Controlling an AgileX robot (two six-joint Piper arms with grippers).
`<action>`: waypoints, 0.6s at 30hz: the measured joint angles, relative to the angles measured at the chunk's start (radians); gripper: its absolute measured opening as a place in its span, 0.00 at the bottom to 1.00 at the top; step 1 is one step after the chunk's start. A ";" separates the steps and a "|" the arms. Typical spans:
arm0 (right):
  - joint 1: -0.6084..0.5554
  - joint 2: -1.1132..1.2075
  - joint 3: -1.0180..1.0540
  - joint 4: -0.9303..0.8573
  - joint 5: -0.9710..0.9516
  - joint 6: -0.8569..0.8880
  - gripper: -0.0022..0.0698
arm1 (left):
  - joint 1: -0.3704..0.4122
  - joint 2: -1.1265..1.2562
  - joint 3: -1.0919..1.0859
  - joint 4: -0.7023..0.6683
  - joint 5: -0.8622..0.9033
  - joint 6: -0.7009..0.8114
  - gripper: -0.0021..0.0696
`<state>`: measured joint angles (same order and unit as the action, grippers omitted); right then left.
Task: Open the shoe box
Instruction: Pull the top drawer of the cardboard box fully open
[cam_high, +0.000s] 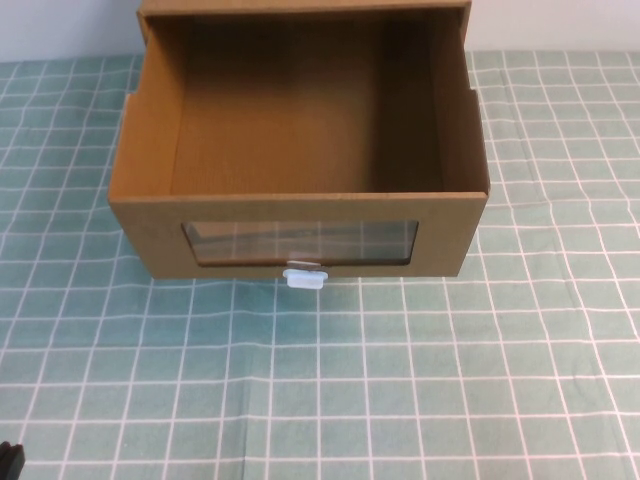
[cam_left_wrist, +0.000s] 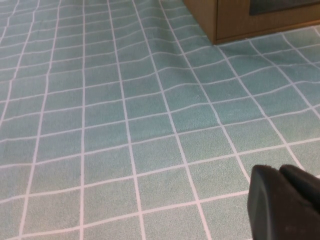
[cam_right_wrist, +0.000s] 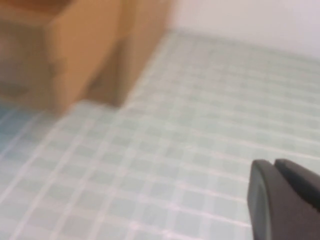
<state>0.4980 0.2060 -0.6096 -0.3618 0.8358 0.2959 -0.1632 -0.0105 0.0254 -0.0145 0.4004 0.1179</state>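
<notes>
Both pressed together, seemingly: left tool (cam_left_wrist: 279, 172), right tool (cam_right_wrist: 274, 166), above green cloth (cam_high: 400, 380) (white-gridded).

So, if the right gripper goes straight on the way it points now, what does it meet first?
The shut right gripper would probably meet the checked tablecloth first; the shoe box lies aside from its line, though depth is unclear. The left gripper hangs over the cloth before the box.

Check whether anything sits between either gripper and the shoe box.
Nothing visible does. The left gripper, shut, hovers over bare checked cloth with a corner of the shoe box ahead. The right gripper, also shut, is likewise above open cloth with the box ahead.
</notes>
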 joint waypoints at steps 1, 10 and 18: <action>-0.063 -0.024 0.000 0.000 -0.006 0.000 0.01 | 0.000 -0.001 0.000 0.000 0.000 0.000 0.02; -0.383 -0.150 0.126 0.247 -0.156 0.008 0.01 | 0.000 -0.001 0.000 0.000 -0.002 0.000 0.02; -0.388 -0.212 0.503 0.287 -0.446 0.000 0.01 | 0.000 -0.001 0.000 0.000 -0.002 0.000 0.02</action>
<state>0.1100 -0.0063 -0.1063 -0.0751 0.3903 0.2964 -0.1632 -0.0111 0.0254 -0.0145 0.3987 0.1179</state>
